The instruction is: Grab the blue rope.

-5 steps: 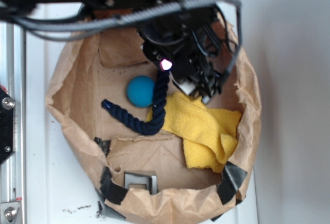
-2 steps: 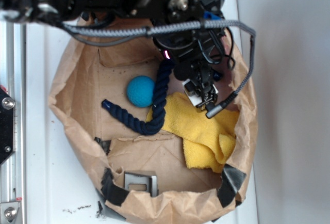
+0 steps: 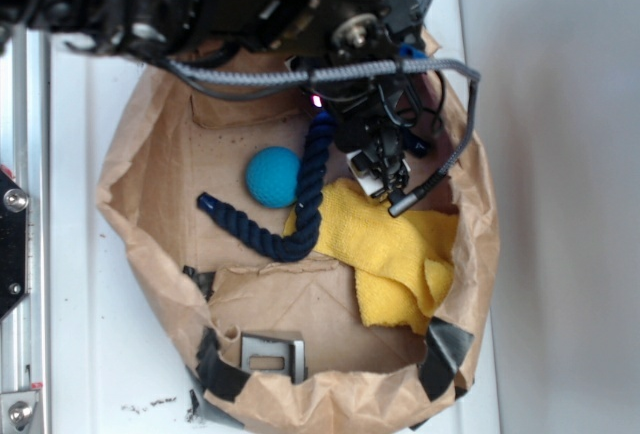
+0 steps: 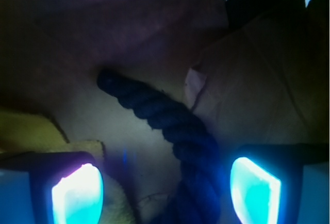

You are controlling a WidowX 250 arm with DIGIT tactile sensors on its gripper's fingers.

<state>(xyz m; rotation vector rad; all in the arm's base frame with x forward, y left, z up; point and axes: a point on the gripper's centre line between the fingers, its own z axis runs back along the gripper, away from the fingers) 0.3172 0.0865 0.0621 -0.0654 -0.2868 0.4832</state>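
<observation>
Twisted fibrous blue rope (image 3: 305, 204), fuzzy yellow cloth (image 3: 400, 254), crinkled paper bag (image 3: 150, 254).

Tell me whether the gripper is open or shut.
Open: in the wrist view the gripper has glowing fingertips apart, with the rope between them.

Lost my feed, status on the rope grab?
Gripper open, straddling blue rope, not closed yet. Yellow cloth under the rope, ball beside it.

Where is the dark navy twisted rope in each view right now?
Exterior: the dark navy twisted rope curves mid-frame in the brown paper bag, beside the teal ball.
Wrist: it runs from upper left to bottom centre.
Shared landmark: the yellow cloth, at left in wrist.
</observation>
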